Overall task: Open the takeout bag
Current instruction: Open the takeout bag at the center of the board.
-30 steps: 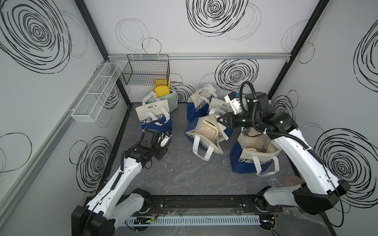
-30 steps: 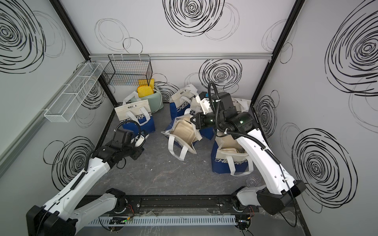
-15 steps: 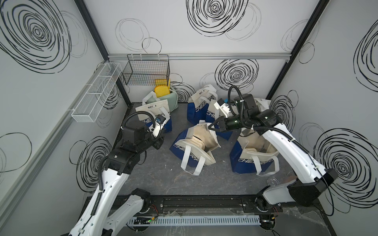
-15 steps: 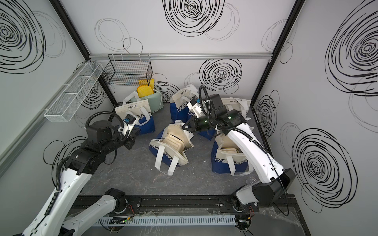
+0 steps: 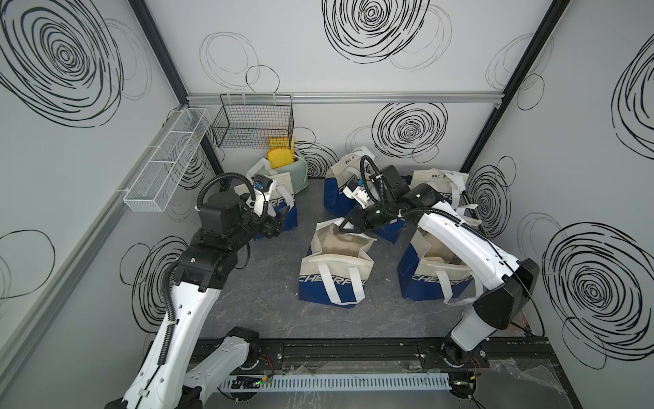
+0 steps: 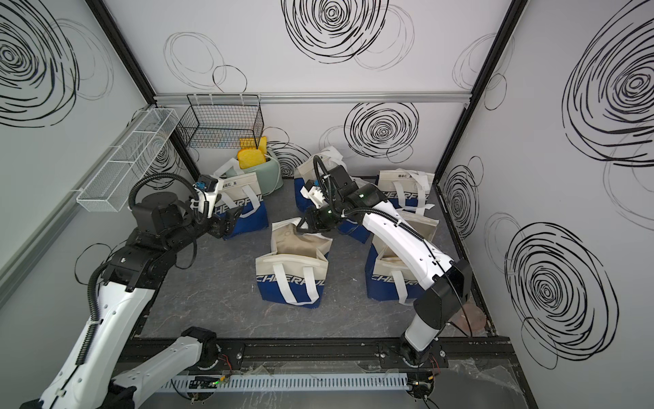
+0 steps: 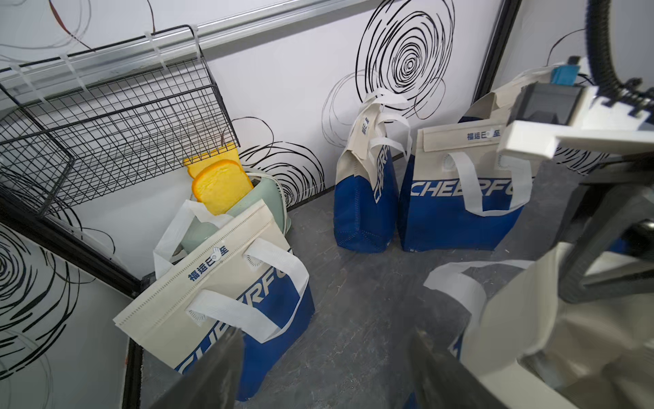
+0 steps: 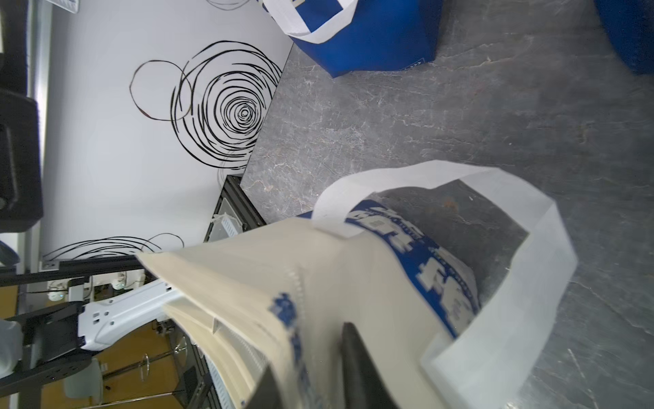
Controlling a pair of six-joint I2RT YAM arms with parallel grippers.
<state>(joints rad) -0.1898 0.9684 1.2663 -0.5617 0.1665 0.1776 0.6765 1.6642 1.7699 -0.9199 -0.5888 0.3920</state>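
Two tools: R tool (image 5: pixel 344 227) half-parted astride takeout bag (image 5: pixel 332 279) rim (far side), L tool (image 5: pixel 276 223) wide-spread, empty.

Same build on both sides. The left arm (image 5: pixel 184 311) and right arm (image 5: pixel 460 244) have white shell links, black joint housings and small dark screws along the shells. A black ribbed cable (image 5: pixel 169 311) is clipped down the left arm's link, and a like loop (image 5: pixel 364 166) arches over the right wrist. Green light (image 5: pixel 419 194) on the right arm's black housing. Wrist camera (image 5: pixel 261 184): white bracket, blue plug. The left gripper (image 5: pixel 279 223) and right gripper (image 5: pixel 344 226) are black with flat dark fingers. Bases bolted on a black rail (image 5: pixel 354 354).
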